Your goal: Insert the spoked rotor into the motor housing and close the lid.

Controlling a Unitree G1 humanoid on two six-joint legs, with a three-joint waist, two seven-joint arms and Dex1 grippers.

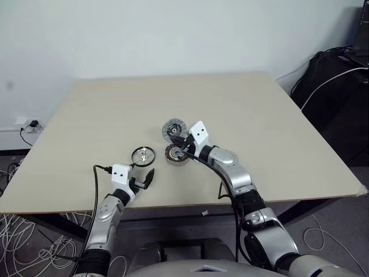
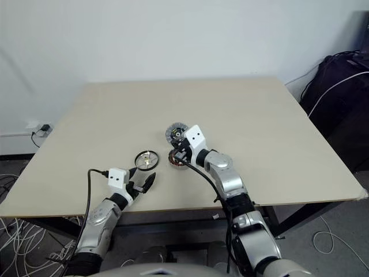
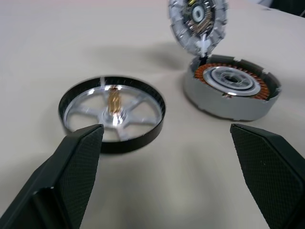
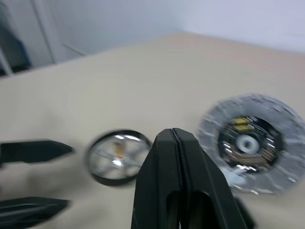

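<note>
- The spoked rotor (image 3: 112, 113) lies flat on the table (image 1: 271, 121), apart from the other parts and just in front of the left tool (image 1: 145, 179); it is not yet in the housing.
- The motor housing (image 3: 232, 91) sits on the table to the rotor's right, its copper windings showing, open on top.
- The lid (image 3: 197, 21) stands tilted up at the far edge of the housing, apparently hinged or propped there; the left wrist view shows its inner face.
- The left tool is spread wide and holds nothing, its two black fingers (image 3: 76, 164) framing the rotor and the housing from the near side.
- The right tool (image 4: 175, 157) is pressed shut with nothing between its fingers, hovering over the housing and close to the lid.
- Handling, as a judgement: the rotor looks like a thin, rigid metal ring, light and smooth, so it may slip or skid on the table if pinched carelessly.
- Best hold is probably across the dark rim, one finger outside and one inside between the spokes; avoid the thin spokes and the small brass hub.
- It must stay level to drop over the housing's centre; tilted, it could jam against the windings.
- The lid probably swings freely, so a gentle push should close it.
</note>
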